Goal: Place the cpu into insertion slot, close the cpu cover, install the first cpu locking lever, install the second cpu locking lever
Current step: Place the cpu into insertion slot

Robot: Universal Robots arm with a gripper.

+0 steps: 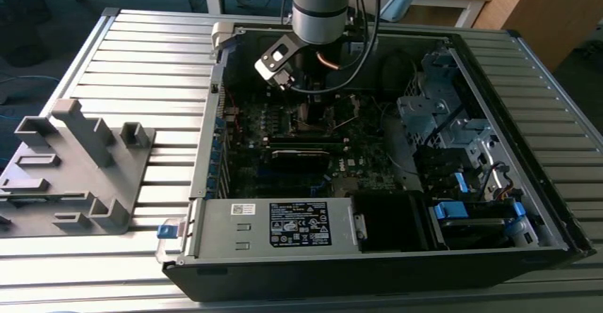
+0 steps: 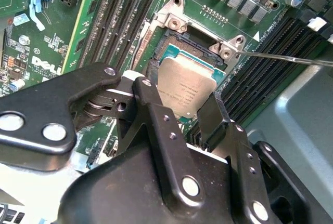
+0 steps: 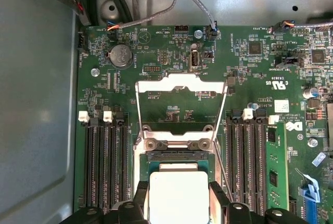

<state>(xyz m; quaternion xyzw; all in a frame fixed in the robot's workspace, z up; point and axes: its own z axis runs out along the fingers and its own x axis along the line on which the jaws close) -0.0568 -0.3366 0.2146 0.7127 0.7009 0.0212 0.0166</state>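
The cpu (image 2: 184, 86) (image 3: 178, 198), a flat silver square, sits between my black fingers (image 2: 151, 109) (image 3: 217, 198), which press on two opposite edges. My gripper (image 2: 182, 96) (image 3: 178, 188) holds it right over the insertion slot (image 2: 179, 39) (image 3: 179, 157), whose black rim shows beyond the chip; whether the chip is seated I cannot tell. The cpu cover (image 3: 179, 82), a silvery frame, stands flipped open past the slot. A thin locking lever (image 2: 286, 57) (image 3: 222, 159) sticks out beside the socket. In the exterior view the gripper (image 1: 314, 104) reaches down inside the computer case.
Black memory slots (image 3: 101, 167) (image 3: 247, 161) flank the socket on both sides. Cables (image 3: 197, 0) and a coin battery (image 3: 119, 55) lie beyond the cover. The case's grey wall (image 3: 36, 104) is close by. A labelled power-supply box (image 1: 282, 225) and a grey fixture (image 1: 75, 164) show in the exterior view.
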